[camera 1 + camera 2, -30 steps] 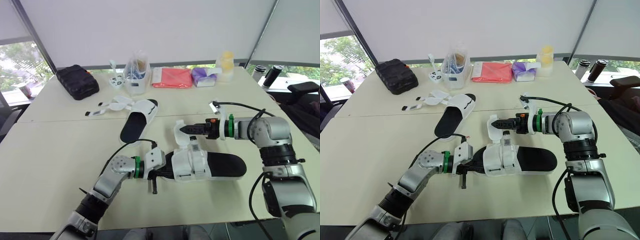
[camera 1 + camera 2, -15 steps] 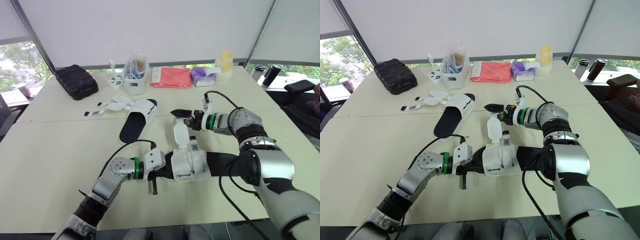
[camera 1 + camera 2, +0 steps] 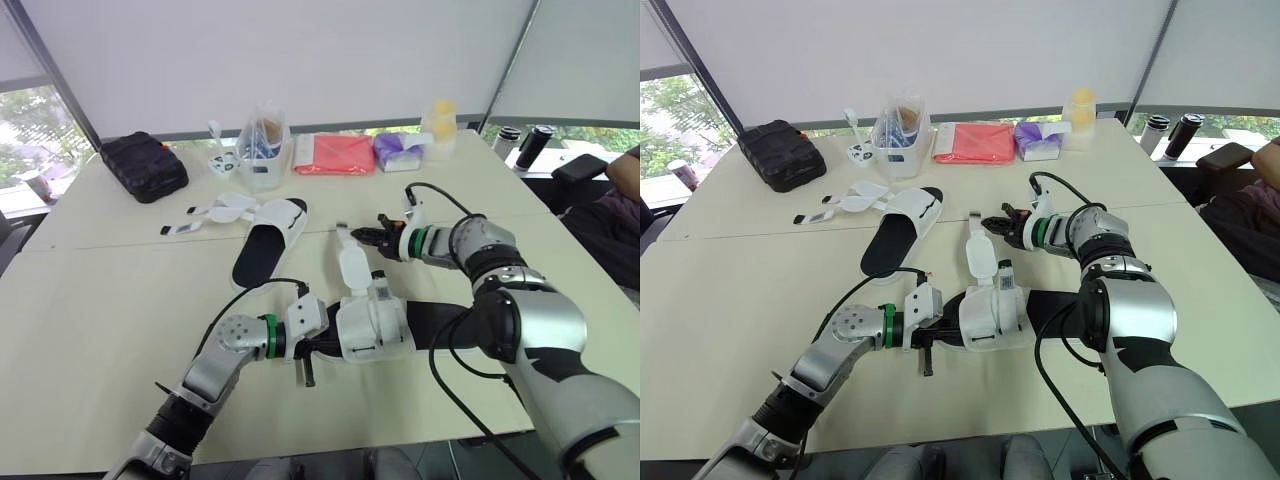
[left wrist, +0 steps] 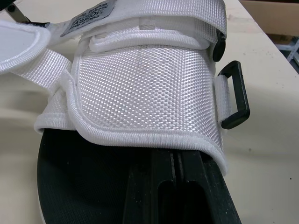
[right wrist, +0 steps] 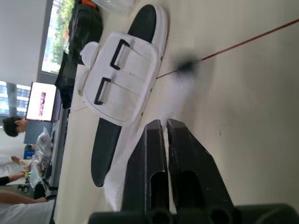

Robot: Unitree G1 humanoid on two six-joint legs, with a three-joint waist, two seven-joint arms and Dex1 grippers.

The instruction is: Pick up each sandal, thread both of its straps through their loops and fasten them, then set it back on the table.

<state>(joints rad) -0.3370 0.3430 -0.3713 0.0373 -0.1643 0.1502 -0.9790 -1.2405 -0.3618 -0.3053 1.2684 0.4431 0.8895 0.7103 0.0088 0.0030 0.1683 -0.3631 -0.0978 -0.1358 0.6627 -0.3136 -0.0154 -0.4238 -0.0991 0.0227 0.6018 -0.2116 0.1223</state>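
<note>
Noted on a grey label [image 4: 88, 17] at the strap of the sandal [image 4: 145, 88]: partial lettering, apparently "ASHIO", the rest cut off. Nothing else legible around that sandal.

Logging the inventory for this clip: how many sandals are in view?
2. The near sandal lies in front of the robot, held by the left gripper; the far sandal lies farther back, left of it, straps open. None seems hidden.

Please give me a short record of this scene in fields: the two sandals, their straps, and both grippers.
near sandal: flat on the table, toe end at the left gripper
loose strap: standing up from the near sandal
loop: black, on the near sandal, empty
far sandal: on the table, straps spread open
right gripper: shut, close to the loose strap's tip; contact unclear
</note>
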